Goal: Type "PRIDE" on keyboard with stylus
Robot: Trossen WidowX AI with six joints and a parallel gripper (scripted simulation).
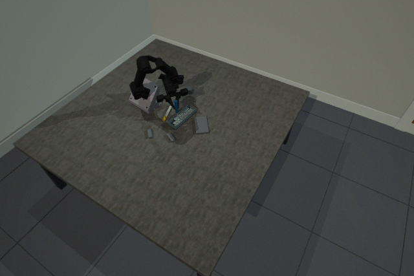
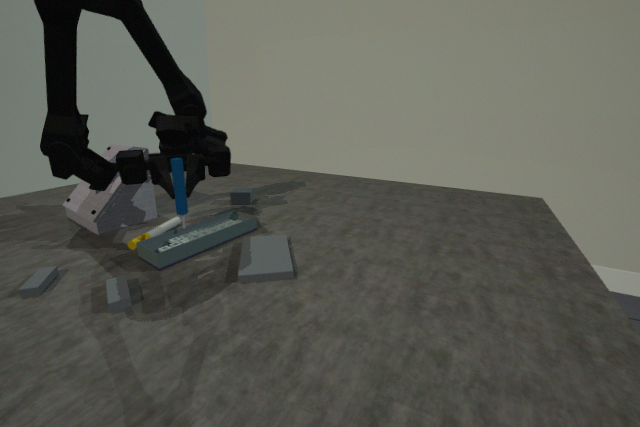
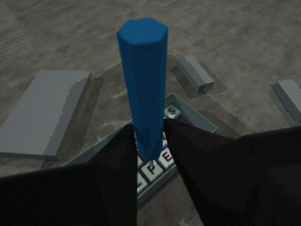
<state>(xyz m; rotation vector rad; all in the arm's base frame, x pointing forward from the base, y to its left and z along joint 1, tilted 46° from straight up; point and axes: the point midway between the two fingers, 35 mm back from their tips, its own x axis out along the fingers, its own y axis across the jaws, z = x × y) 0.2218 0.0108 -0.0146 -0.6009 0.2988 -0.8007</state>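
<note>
My gripper [image 1: 176,107] [image 2: 180,193] [image 3: 149,128] is shut on the blue stylus [image 1: 176,103] [image 2: 177,174] [image 3: 144,71], which stands nearly upright, thin tip down. The keyboard [image 1: 183,117] [image 2: 201,245] [image 3: 197,116] is a grey-green tray with pale lettered keys, below the fingers. In the wrist view the stylus tip is at the upper part of the P key [image 3: 150,170], beside the E key [image 3: 166,154]. Whether the tip touches or presses the key cannot be told. The fingers and stylus hide many keys.
A white and yellow marker [image 1: 167,112] [image 2: 163,228] lies close beside the keyboard. A flat grey slab [image 1: 202,125] [image 2: 266,257] [image 3: 47,113] lies on its other side. Two small grey blocks lie off its near end. Another dark block [image 2: 241,196] is behind, near the pale robot base [image 2: 129,202].
</note>
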